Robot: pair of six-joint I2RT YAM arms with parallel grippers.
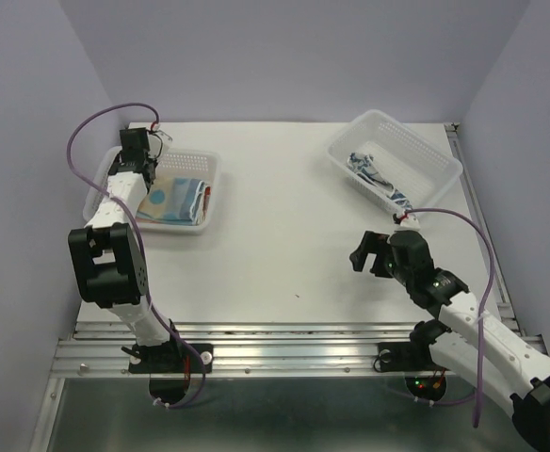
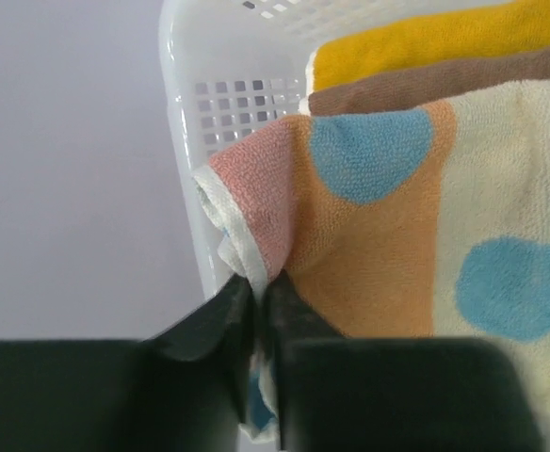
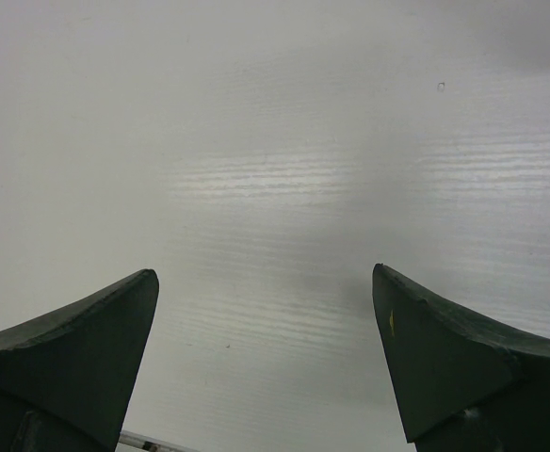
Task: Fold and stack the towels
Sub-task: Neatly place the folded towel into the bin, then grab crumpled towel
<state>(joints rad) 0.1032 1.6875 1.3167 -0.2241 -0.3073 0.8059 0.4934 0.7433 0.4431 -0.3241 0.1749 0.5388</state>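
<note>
White table (image 1: 294, 226) between lilac walls (image 1: 284, 56). Far left, basket (image 1: 215, 165) holding stacked towels (image 1: 176, 198); far right, second basket (image 1: 443, 158) with blue-white towel (image 1: 371, 168). Left tool (image 2: 257, 292) clenched on dotted towel (image 2: 397, 235) corner. Right tool (image 3: 265, 273) released, hovering over table, near right.

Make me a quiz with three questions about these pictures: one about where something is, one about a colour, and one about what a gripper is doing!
1. Where is the dotted towel?
A on the floor; B in the left basket; C on a chair.
2. What colour are its dots?
A green; B black; C blue.
3. How are the right gripper's jaws?
A open and empty; B shut tight; C holding a towel.

Answers:
1 B, the white basket wall stands right behind it.
2 C, the left wrist view shows blue circles.
3 A, there is a wide gap between them with nothing in it.
</note>
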